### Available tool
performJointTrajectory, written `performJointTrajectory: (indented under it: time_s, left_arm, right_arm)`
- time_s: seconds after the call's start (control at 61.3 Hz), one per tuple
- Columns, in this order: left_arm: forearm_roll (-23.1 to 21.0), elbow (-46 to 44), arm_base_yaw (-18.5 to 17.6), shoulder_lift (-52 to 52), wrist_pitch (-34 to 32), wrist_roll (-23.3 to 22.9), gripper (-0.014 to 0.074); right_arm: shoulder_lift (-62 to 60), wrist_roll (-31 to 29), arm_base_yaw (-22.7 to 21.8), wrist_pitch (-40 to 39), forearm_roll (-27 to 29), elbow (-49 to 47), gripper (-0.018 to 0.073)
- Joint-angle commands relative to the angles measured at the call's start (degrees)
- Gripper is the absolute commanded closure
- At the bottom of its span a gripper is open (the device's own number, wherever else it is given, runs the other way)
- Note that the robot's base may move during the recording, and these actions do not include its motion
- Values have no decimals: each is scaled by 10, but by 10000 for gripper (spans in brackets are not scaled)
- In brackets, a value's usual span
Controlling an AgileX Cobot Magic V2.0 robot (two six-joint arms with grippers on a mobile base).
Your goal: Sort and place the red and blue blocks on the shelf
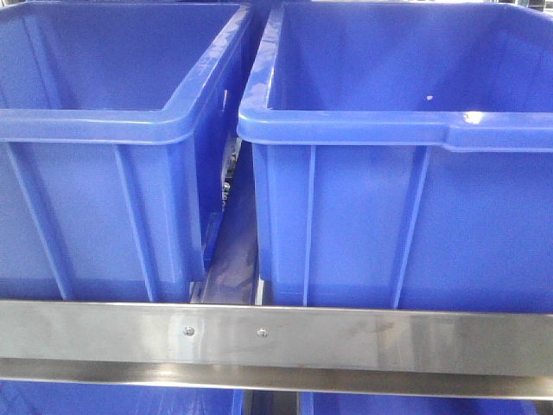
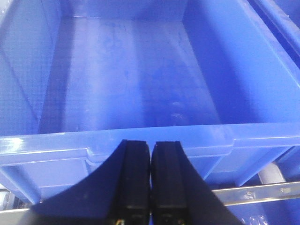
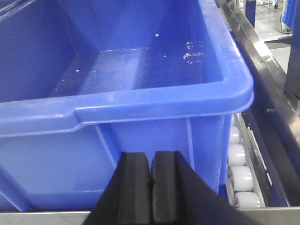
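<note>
**A:** What are the fingers doing?

**B:** The left gripper point(image 2: 150, 176) has its two black fingers pressed flat together with nothing between them. The right gripper point(image 3: 151, 187) is the same: pads touching, nothing held.

**A:** What is just beyond them?

**B:** The left gripper sits at the near rim of a blue bin point(image 2: 140, 84), looking down into it; only a scuffed blue floor shows inside. The right gripper sits low in front of another bin point(image 3: 140, 98), facing its ribbed front wall. White specks dot that bin's floor.

**A:** And the shelf?

**B:** In the front view, the shelf point(image 1: 346, 333) shows as a brushed-steel rail with two small screws, running across below both bins. The left bin point(image 1: 95, 121) and right bin point(image 1: 389, 130) stand side by side on it with a narrow gap between. In the right wrist view, white rollers point(image 3: 241, 176) line the track just right of the bin. More blue plastic shows beneath the rail.

**A:** Where are the blocks?

**B:** Neither the red nor the blue block shows in any view.
</note>
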Motion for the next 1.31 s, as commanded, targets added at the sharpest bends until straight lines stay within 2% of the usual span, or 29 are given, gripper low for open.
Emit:
performJointTrajectory:
  time_s: [0.0,0.832,0.881,1.126,1.289]
  left_arm:
    - [-1,-17,-1,4,-44,-5,458]
    - [-1,-12,1,-15,-45,-5,458]
    - [5,-5,11,-39,-53,-5,458]
    - [-41,103,99,-179,-135,-5,458]
    - [-42,197,107,-249,-211,-5,460]
  right_arm:
    - [-10,-7,-3,-57,-2,0,491]
    - [-10,-7,-3,-57,-2,0,491]
    - [-10,-7,-3,-57,-2,0,491]
    - [-10,-7,-3,-57,-2,0,491]
    - [-10,-7,-3,-57,-2,0,491]
